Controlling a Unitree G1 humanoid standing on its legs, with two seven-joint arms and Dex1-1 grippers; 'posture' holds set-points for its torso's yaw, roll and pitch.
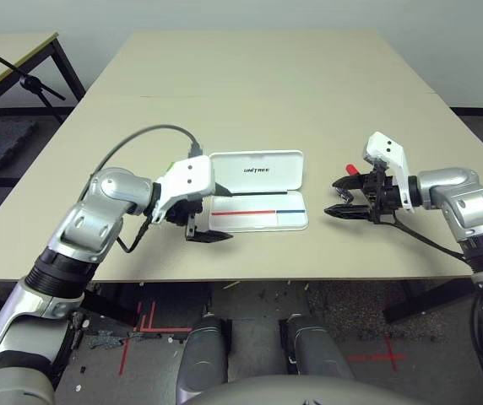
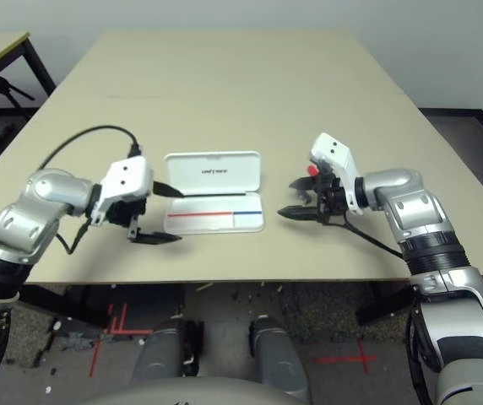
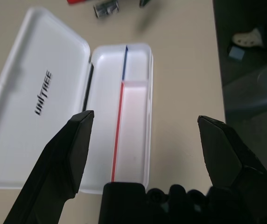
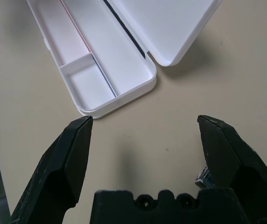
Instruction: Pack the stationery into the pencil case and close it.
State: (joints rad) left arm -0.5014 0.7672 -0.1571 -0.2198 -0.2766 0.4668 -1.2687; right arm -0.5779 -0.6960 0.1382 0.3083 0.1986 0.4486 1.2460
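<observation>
White plastic pencil case (image 1: 257,197), rectangular with rounded corners, lying open at the middle of the tan desk (image 1: 250,84). Lid (image 1: 256,169) folded flat at the 12 o'clock side of the tray, its inner face up, printed "UNITREE" in small dark letters. Tray (image 1: 258,212) at the 6 o'clock side, split into a full-length compartment by the hinge and, along the near side, a long and a short one; a thin line runs its length, red along the longer part, blue along the shorter. Whether that line is print or a thin item cannot be told.

Marker: red cap (image 1: 352,170) showing on the desk at 3 o'clock of the case, mostly hidden behind the right fingers. Metal clip (image 3: 106,7), silver and black, on the desk just beside that red end, past the short end of the tray. Green spot (image 1: 171,165) at 9 o'clock of the case, behind the left wrist, too hidden to identify.

Left fingers (image 1: 207,221): spread wide, holding nothing, hovering over the 9 o'clock end of the case and pointing toward it, tilted downward.

Right fingers (image 1: 349,197): spread wide, holding nothing, at 3 o'clock of the case, apart from it, pointing toward it and tilted downward.

Second desk (image 1: 5,52) at far 10 o'clock, with a dark stand beside it.
</observation>
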